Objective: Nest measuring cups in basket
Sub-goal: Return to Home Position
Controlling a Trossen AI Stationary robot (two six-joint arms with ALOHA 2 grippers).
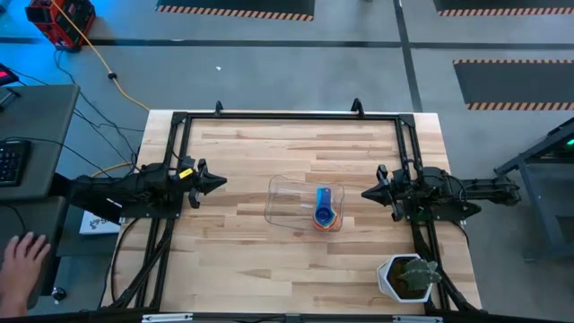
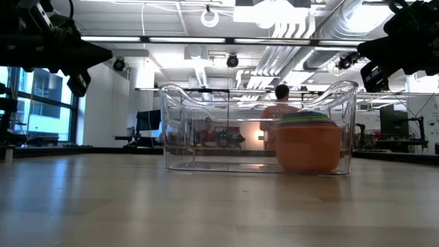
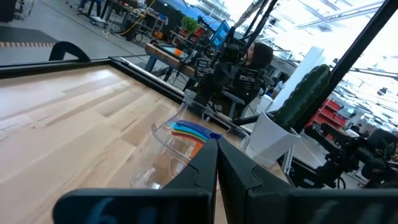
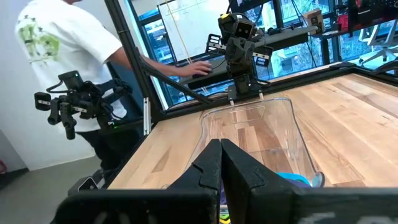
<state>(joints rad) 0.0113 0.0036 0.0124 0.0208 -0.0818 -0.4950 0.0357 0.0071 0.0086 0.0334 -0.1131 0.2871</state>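
The clear basket (image 1: 300, 202) sits on the table's middle. Inside its right end the measuring cups (image 1: 325, 213) lie nested in one stack, the orange one outermost (image 2: 308, 147) and blue handles on top; they also show in the left wrist view (image 3: 191, 132) and the right wrist view (image 4: 297, 180). My left gripper (image 1: 222, 181) hovers left of the basket, shut and holding nothing. My right gripper (image 1: 365, 192) hovers right of the basket, also shut and empty. Both sit above table height, at the low view's upper corners.
A white pot with a green plant (image 1: 408, 277) stands near the table's near right corner. A black frame (image 1: 287, 117) runs along the table's far edge and sides. A person's hand (image 1: 22, 260) shows off the table's left side; another person stands beyond the table (image 4: 56, 50).
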